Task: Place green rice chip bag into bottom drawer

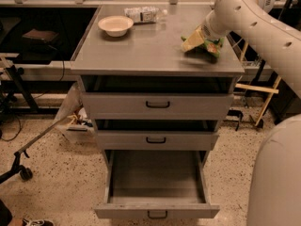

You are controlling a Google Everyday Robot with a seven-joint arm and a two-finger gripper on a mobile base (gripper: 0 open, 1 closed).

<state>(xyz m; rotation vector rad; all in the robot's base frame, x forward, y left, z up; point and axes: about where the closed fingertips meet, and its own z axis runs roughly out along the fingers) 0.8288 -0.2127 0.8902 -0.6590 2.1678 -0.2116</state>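
While the bottom drawer (123,211) is standing pulled far out at the foot of the grey cabinet (89,86), its plain grey inside is lying open to the camera and its dark handle is facing front. The top drawer (117,105) and middle drawer (117,140) above it are sitting much further in, handles also facing front.

green rice chip bag (212,47) is lying crumpled on the cabinet top (150,51), near the right-hand edge as the camera sees it. It is not in any drawer.

gripper (194,40) is sitting low over the bag, pale tip angling down toward the surface and overlapping the bag. It is open, not clamping the bag; can't tell from this angle whether it is resting against it, since the tip is covering the contact spot.

White arm (254,18) is reaching in from the upper right corner and sloping down to the gripper. Robot body (277,182) is filling the lower right.

Cream bowl (115,25) is sitting upright at the back left of the top. Clear water bottle (143,14) is lying on its side just behind it. Both are well apart from the bag.
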